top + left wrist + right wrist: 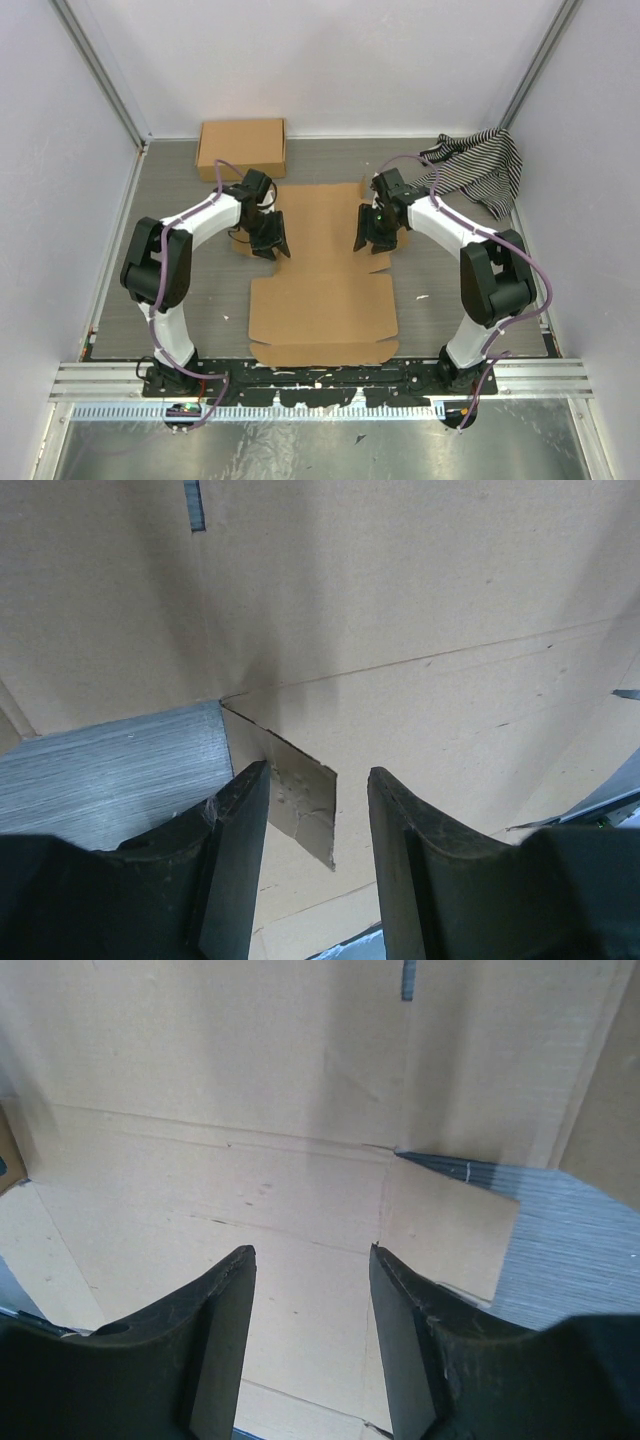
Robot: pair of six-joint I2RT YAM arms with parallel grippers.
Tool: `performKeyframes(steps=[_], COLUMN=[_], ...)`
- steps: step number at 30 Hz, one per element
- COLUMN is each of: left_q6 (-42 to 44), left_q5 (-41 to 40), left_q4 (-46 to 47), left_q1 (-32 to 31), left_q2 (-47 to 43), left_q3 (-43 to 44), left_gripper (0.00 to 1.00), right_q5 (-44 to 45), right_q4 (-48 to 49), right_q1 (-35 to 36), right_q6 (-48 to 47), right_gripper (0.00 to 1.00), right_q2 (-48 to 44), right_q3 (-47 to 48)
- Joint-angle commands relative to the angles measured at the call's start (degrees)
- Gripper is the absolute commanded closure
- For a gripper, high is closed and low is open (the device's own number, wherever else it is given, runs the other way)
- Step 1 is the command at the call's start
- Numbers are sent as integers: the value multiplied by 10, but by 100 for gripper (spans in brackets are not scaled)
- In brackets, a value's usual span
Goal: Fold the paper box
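The paper box (322,280) is a flat brown die-cut cardboard sheet lying in the middle of the table. My left gripper (268,238) is open and hovers over the sheet's left side flap; in the left wrist view (318,780) a small raised tab (300,795) lies between its fingers. My right gripper (372,232) is open over the sheet's right side; in the right wrist view (312,1255) it hangs above the creased panel beside the right side flap (445,1225). Neither gripper holds anything.
A closed brown cardboard box (241,147) sits at the back left. A black-and-white striped cloth (478,165) lies at the back right. Grey walls and metal rails enclose the table (200,300).
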Motion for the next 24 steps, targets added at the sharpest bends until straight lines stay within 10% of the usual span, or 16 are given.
performKeyframes(steps=[1, 10, 24], left_q6=[-4, 0, 7], left_q5=[10, 6, 0], left_q4=[3, -15, -11], left_q1=[-5, -12, -13], left_q2=[7, 50, 84], left_q3=[26, 59, 53], left_gripper=[49, 50, 51], right_q5=[28, 159, 87], right_q4=[7, -61, -35], right_q1=[10, -1, -31], right_q6=[28, 61, 28], right_gripper=[45, 40, 39], right_q2=[-16, -32, 26], right_q3=[19, 39, -3])
